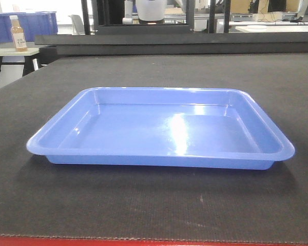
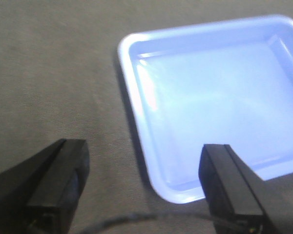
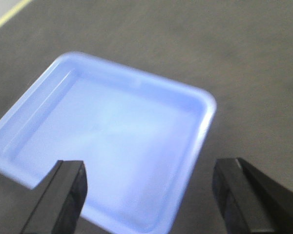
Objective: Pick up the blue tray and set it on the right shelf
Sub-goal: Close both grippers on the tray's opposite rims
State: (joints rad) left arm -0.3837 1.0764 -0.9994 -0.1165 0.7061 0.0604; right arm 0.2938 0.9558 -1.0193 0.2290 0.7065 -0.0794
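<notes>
Amber liquid is seen in a bottle point(image 1: 18, 34) at far left, set before dark-blue bins point(image 1: 36, 24) on another surface. Nearer, the left pincer point(image 2: 144, 195) is held wide open and empty above the mat, with one finger seen against the near rim of the tray point(image 2: 210, 97). The tray is laid flat and empty at the middle of the bench point(image 1: 154, 210), untouched. The right pincer point(image 3: 151, 195) is likewise spread wide with nothing gripped, and a corner of the tray is framed between its fingers. No shelf is shown. The tray is judged light and fairly stiff, yet glossy and so slippery; some flex may be expected if it is lifted by one end. The rolled rim at the two short sides is judged the best hold, one pincer to each.
</notes>
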